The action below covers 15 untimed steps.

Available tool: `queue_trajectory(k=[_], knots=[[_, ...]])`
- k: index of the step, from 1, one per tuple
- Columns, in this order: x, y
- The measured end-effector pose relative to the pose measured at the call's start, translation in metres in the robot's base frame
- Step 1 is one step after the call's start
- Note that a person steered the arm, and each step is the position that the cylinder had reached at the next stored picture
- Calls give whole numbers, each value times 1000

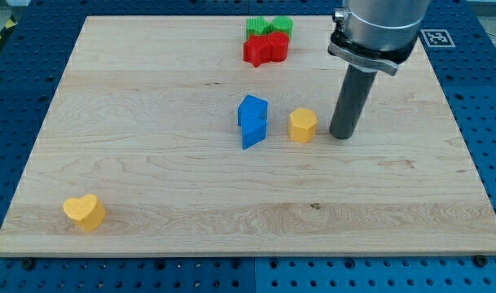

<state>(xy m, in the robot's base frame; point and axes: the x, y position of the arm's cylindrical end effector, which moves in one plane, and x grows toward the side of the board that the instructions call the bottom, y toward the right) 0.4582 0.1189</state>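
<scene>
1. Eight blocks lie on the wooden board [150,179], which sits on a blue perforated table [484,98].
2. Farthest toward the view's left, near the board's bottom corner, a yellow heart-shaped block [84,211] sits alone, well apart from everything else.
3. Near the board's middle, a blue cube-like block [252,109] touches a blue wedge-shaped block [252,133] just below it; the pair reads as one blue cluster.
4. At the view's top, roughly above the blue pair, a green block [256,26] and a second green block [282,25] stand side by side, their exact shapes hard to make out.
5. Directly below and touching the greens, two red blocks [266,50] are pressed together; their shapes are also unclear.
6. Just to the right of the blue pair, with a small gap between them, stands a yellow hexagonal block [302,124].
7. Rightmost of all, my tip [343,135] rests on the board just beside the yellow hexagonal block, on its right, with a narrow strip of wood showing between them; they look apart, not touching.
8. No jaws exist on this rod, so nothing is clenched or grasped; the dark rod rises into a grey metal collar [370,37] at the view's top.
9. A black-and-white marker tag [436,37] shows on the table beyond the board's top right corner.
</scene>
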Motion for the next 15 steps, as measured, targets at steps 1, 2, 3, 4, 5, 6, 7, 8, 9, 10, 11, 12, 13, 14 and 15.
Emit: queue_trajectory(k=[1, 2, 3, 4, 5, 6, 7, 8, 9, 10, 11, 12, 13, 14, 15], knots=[[0, -23], [0, -37], [-7, -53], [-7, -46], [0, -11], [3, -8], [14, -8], [23, -7], [23, -7], [24, -7], [47, -7], [78, -7], [88, -7], [93, -24], [93, -33]])
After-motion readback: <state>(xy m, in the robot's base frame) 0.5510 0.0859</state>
